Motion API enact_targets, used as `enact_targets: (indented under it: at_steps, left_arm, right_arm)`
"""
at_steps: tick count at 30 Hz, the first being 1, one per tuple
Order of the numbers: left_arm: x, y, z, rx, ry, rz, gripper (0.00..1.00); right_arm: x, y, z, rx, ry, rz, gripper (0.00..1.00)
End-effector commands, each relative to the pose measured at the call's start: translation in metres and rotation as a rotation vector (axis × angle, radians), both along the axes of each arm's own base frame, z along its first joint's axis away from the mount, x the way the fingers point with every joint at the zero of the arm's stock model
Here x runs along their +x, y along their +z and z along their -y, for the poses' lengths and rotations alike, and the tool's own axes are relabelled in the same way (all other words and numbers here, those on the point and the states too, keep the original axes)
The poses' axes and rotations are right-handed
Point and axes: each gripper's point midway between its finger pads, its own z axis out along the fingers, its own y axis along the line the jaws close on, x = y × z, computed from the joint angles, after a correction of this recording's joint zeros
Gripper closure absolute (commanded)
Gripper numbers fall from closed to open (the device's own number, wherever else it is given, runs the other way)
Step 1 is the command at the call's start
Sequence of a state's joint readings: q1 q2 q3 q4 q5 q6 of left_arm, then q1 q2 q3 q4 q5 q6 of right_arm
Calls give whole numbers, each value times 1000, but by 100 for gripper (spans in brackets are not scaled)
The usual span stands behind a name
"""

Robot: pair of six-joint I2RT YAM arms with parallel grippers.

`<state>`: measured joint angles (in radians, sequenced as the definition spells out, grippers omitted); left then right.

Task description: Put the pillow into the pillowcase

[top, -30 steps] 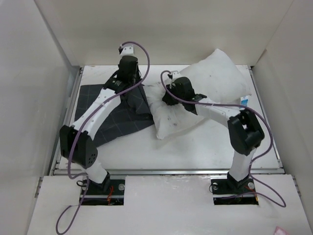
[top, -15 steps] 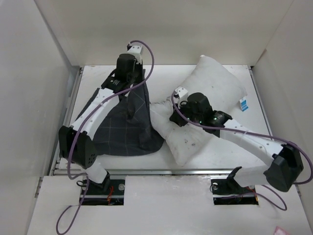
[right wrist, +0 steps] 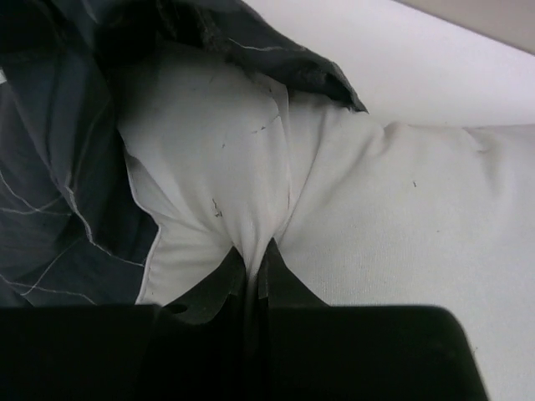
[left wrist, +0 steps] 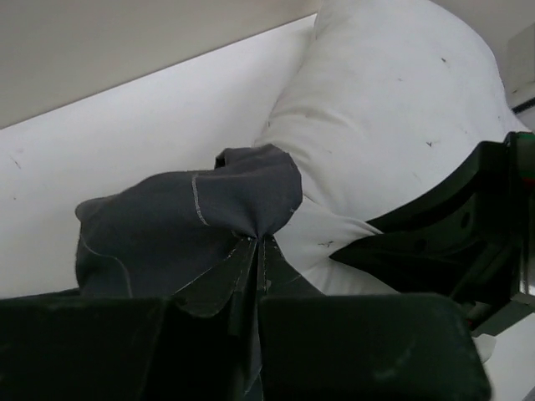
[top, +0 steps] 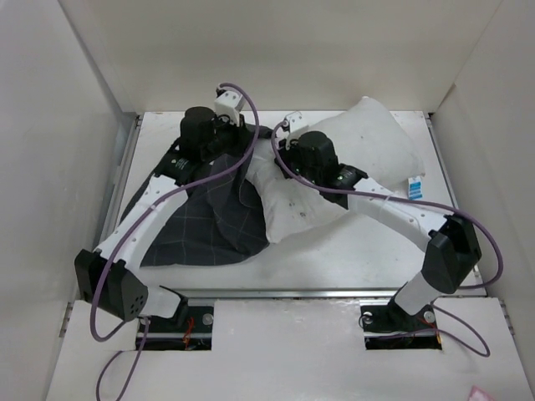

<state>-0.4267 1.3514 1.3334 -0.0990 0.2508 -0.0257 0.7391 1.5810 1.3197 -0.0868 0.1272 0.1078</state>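
We find pillow [top: 376,142] end hidden in pillowcase [top: 201,230] mouth, left gripper [left wrist: 257,246] clamped on pillowcase cloth, right gripper [right wrist: 257,259] pinching pillow.

Plain pale walls [top: 292,50] are enclosing the white worktop [top: 351,251] on its left, right and far sides under even light.

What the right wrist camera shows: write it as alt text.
The right gripper pinches a fold of the white pillow at bottom centre. The dark checked pillowcase drapes over the pillow's upper left end; white table lies beyond.
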Motion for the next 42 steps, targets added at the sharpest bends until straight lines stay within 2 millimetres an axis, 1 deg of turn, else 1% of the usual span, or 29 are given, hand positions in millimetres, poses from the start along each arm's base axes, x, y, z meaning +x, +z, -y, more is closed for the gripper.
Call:
enact_targets:
  at_steps: [1, 5, 6, 7, 8, 9, 10, 11, 12, 13, 14, 15, 16, 17, 18, 19, 20, 22, 23, 26, 27, 29, 30, 31, 34, 36, 37, 38, 42]
  left_arm:
    - [2, -20, 13, 22, -39, -36, 100]
    - [13, -35, 25, 29, -73, -75, 100]
    - [17, -31, 27, 26, -73, -69, 100]
    - [26, -40, 24, 46, -38, -87, 100]
    - [33, -41, 21, 56, -5, -83, 100]
    - [40, -33, 18, 42, 46, -83, 77]
    - [52, -41, 8, 65, 125, -102, 52]
    - [56, -40, 5, 74, 152, -101, 40]
    - [59, -34, 1, 68, 180, -96, 35]
    - [62, -32, 1, 54, 201, -99, 14]
    - [63, -27, -4, 55, 227, -86, 0]
    - [62, -21, -7, 39, 250, -81, 0]
    - [60, -18, -10, 26, 265, -76, 0]
    - [53, -14, -14, 5, 279, -71, 0]
    - [49, -12, -19, -5, 302, -70, 0]
    - [46, -11, -23, -22, 319, -68, 0]
    - [36, -12, -31, -57, 355, -77, 0]
    - [24, -17, -36, -95, 376, -96, 0]
    - [17, -21, -41, -108, 392, -106, 0]
    - [-12, -38, -51, -184, 412, -134, 0]
    - [-27, -55, -58, -194, 422, -164, 0]
    - [-39, -63, -61, -252, 434, -178, 0]
    - [-48, -84, -63, -277, 453, -227, 0]
    - [-56, -78, -70, -310, 473, -206, 0]
    - [-68, -86, -84, -365, 535, -210, 0]
    - [-77, -87, -101, -360, 599, -202, 0]
    - [-80, -90, -106, -365, 622, -207, 0]
    - [-83, -86, -109, -381, 632, -198, 0]
    - [-88, -99, -110, -388, 642, -220, 0]
  right_arm:
    - [27, 102, -4, 190, -61, 267, 100]
    - [48, 89, -26, 143, -2, 282, 100]
    - [59, 62, -33, 105, -9, 242, 100]
    - [65, 50, -34, 79, -26, 218, 100]
    - [75, 49, -31, 74, -82, 214, 100]
    - [85, 24, -32, 32, -111, 182, 100]
    - [95, 19, -23, 19, -169, 173, 100]
    - [97, 3, -23, 1, -184, 140, 100]
    - [104, 3, -22, 3, -195, 131, 94]
    - [106, -12, -24, -8, -200, 95, 83]
    - [107, -22, -19, -36, -192, 58, 71]
    - [108, -21, -19, -19, -163, 35, 55]
    - [104, -19, -22, -15, -140, 28, 21]
    - [102, -17, -18, -9, -123, 19, 1]
    - [95, -6, -25, 18, -70, 22, 1]
    - [91, -10, -18, 4, -55, 16, 1]
    - [80, 9, -15, 8, -27, 42, 1]
    - [66, 15, -8, -12, 5, 46, 1]
    - [56, 34, -3, -7, 27, 74, 1]
    - [29, 34, 5, -95, 139, 70, 1]
    - [21, 44, 10, -120, 168, 92, 1]
    - [2, 28, 15, -176, 216, 48, 1]
    - [-3, 32, 21, -188, 223, 59, 1]
    - [-13, 26, 20, -245, 276, 72, 1]
    - [-39, 6, 6, -369, 405, 91, 1]
    - [-61, -23, -7, -470, 470, 58, 1]
    - [-60, -39, -11, -515, 471, 44, 1]
    - [-56, -43, -16, -534, 449, 57, 1]
    - [-27, -64, -23, -602, 329, 79, 1]
